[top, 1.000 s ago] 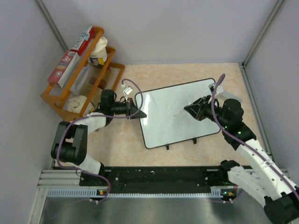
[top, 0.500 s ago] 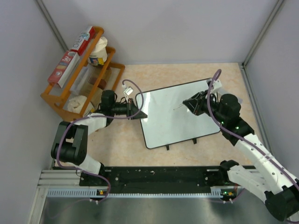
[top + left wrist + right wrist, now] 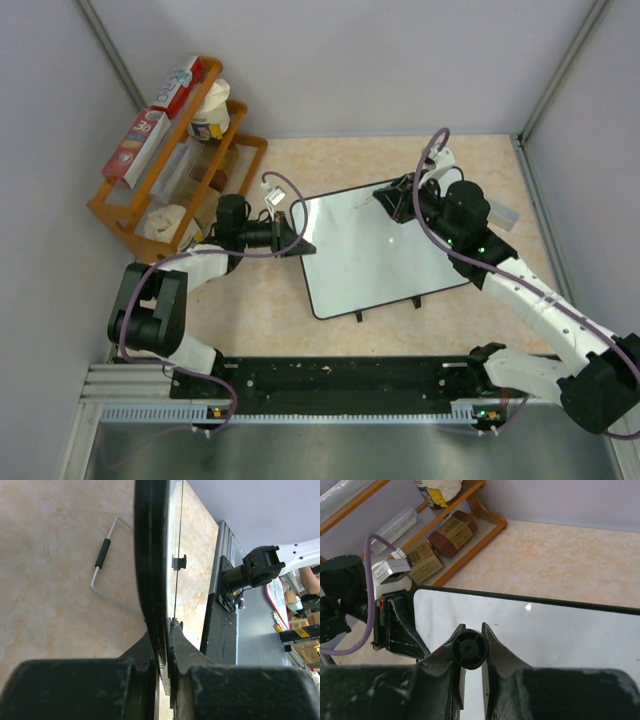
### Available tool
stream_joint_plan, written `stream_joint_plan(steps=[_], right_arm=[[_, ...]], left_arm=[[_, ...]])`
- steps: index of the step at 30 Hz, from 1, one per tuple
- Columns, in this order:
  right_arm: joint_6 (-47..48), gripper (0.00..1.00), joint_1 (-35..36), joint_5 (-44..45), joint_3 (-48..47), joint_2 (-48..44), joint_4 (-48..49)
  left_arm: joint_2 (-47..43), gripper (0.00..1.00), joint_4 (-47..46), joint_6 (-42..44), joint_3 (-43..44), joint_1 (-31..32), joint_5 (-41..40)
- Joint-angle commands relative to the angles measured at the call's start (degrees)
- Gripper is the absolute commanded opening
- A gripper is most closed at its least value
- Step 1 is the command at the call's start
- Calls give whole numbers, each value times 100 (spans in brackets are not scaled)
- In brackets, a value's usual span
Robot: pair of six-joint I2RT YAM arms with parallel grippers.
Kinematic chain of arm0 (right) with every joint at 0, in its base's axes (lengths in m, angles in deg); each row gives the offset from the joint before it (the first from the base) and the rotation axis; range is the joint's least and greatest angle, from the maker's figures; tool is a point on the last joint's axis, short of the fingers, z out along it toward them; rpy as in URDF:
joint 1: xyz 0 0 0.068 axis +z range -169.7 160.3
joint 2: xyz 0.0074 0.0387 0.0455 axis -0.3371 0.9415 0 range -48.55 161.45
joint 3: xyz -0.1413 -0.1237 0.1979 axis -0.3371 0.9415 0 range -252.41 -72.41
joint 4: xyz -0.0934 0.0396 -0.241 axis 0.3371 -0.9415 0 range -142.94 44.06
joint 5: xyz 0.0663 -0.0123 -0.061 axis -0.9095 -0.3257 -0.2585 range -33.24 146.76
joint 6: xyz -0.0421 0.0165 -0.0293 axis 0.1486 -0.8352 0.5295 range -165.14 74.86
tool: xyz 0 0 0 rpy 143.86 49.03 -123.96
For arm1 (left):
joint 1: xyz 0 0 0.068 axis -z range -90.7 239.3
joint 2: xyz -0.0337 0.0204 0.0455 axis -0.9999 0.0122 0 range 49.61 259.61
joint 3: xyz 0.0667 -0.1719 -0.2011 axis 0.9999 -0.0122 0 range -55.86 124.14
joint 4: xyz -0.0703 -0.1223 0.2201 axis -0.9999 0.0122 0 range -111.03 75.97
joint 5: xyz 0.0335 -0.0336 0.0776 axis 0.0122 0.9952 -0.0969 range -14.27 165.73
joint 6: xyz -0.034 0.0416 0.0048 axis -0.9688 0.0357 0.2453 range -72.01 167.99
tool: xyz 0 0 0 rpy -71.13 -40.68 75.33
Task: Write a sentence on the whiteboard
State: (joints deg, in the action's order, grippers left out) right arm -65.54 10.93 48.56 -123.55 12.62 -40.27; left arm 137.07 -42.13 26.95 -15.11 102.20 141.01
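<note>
The whiteboard is propped up at a slant over the beige table, glossy white with a thin black rim, and no sentence shows on it. My left gripper is shut on its left edge, and the left wrist view shows the rim edge-on between the jaws of that gripper. My right gripper is over the board's far edge, shut on a black marker that points down toward the white surface. The right wrist view shows the right gripper with the marker's butt end between its fingers.
An orange wooden rack with boxes, a foil roll and a jar stands at the far left. Small black clips stick out from the board's near edge. A wire stand lies under the board. A black rail runs along the near edge.
My right gripper has moved with the marker from the board's middle right toward its far edge and to the left. The left gripper and the board have not moved.
</note>
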Motion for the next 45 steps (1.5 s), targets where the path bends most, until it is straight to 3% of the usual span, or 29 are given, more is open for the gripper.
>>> stream_joint_plan(steps=[1,45], right_arm=[[151,0,153,153,-502,325,706],[186,0,540,399,-942,1327,918]], left_arm=[[131,0,203,1269,-270,151,-832],[351,0,335,1322,-120,151,-850]])
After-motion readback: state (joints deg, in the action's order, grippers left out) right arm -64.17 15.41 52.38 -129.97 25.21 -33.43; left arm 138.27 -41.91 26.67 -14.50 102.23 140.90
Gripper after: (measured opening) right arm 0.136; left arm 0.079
